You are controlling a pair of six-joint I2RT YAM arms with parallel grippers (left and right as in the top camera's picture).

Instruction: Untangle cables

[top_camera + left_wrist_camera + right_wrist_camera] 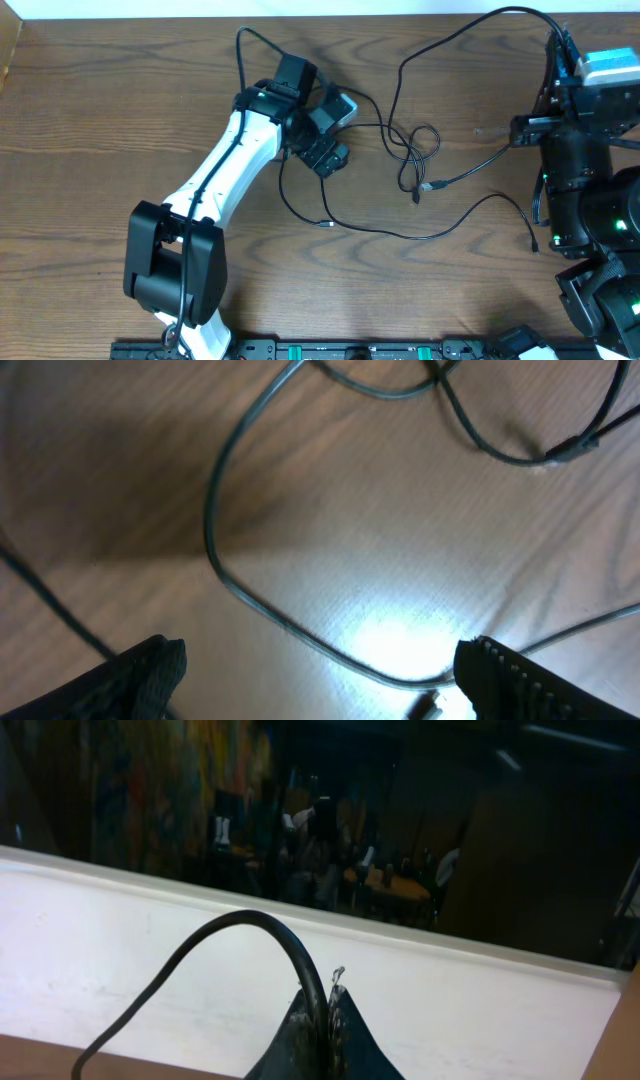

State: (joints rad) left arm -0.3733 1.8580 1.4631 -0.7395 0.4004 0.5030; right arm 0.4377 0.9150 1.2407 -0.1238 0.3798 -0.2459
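On the counter [100, 120] the black cables [412, 150] lie looped and knotted near its middle. The left hand [322, 657] hangs open over one strand; the right hand [327, 1012] is clamped on another. A hard pull could tighten the tangle instead of freeing it.

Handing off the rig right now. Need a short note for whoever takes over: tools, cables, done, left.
Left tool: open, low over the table, with a black cable loop beneath it, not gripped.
Right tool: shut on a black cable, raised near the far right corner.
Cables: crossed in a small knot mid-table, with loose plug ends nearby.
Done: nothing separated yet.
Left: work the knot apart and lay each cable out alone.
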